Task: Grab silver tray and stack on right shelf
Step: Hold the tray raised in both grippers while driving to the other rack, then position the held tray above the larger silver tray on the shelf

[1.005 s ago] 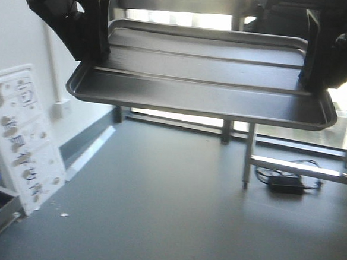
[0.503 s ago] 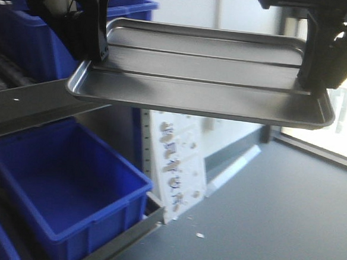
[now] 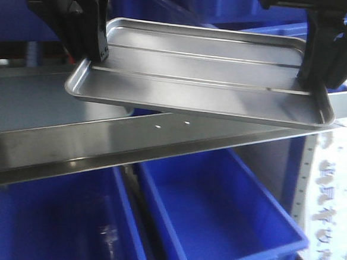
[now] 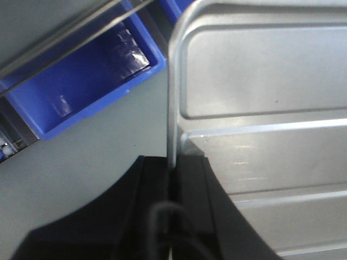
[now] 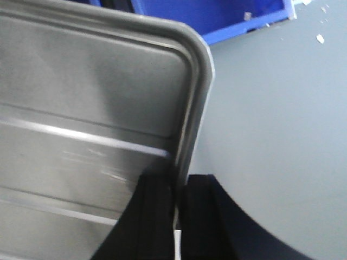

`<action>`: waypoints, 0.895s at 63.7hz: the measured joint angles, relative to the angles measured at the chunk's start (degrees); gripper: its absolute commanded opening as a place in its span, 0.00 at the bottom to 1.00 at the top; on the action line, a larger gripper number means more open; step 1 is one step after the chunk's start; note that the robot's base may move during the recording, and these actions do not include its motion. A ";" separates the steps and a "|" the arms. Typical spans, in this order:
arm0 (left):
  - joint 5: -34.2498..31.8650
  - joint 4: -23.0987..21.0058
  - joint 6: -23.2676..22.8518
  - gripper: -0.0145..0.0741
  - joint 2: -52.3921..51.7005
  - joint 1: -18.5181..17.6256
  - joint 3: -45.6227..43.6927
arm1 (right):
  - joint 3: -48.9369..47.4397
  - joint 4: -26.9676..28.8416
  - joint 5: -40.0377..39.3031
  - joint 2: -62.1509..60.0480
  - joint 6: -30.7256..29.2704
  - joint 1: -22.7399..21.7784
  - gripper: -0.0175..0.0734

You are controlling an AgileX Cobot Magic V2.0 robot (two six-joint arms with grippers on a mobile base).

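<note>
Fingers [image 4: 154, 176] of left gripper [image 4: 172, 162] are clamped on the silver tray [image 4: 260, 108] at its short-side rim. Left wrist view shows the rim pinched btwn two black pads, no gap. Same view, upper left: blue bin [image 4: 81, 81] over grey floor [image 4: 81, 184].

Front view puts this gripper at upper left of frame, a dark mass over the tray edge; the pinch itself is not legible there. Tray is held off the ground, approx level, across upper centre of frame, both long ridges visible.

Under its near rim is the right shelf [image 3: 101, 143]: a broad steel crossbar running lower left to mid right, w/ two rivets [image 3: 157, 126] near centre. Tray rim overlaps the crossbar in frame; contact or clearance cannot be told. Shelf deck at far left is blurred. More blue bins sit below the crossbar, lower left and lower centre.

Right gripper [image 3: 311, 71] is at upper right, body cut off by frame top. Right wrist view shows its fingers [image 5: 154, 216] closed on the opposite short rim near a rounded corner. Lower part of the gripper is out of frame.
</note>
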 measured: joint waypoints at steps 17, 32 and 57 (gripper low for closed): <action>0.00 0.00 0.00 0.06 0.00 0.00 0.00 | 0.00 0.00 0.00 0.00 0.00 0.00 0.26; 0.10 0.00 0.00 0.06 0.00 0.00 0.00 | 0.00 0.00 0.00 0.00 0.00 0.00 0.26; 0.18 0.00 0.00 0.06 0.00 0.00 0.00 | 0.00 0.00 -0.09 0.00 0.00 0.00 0.26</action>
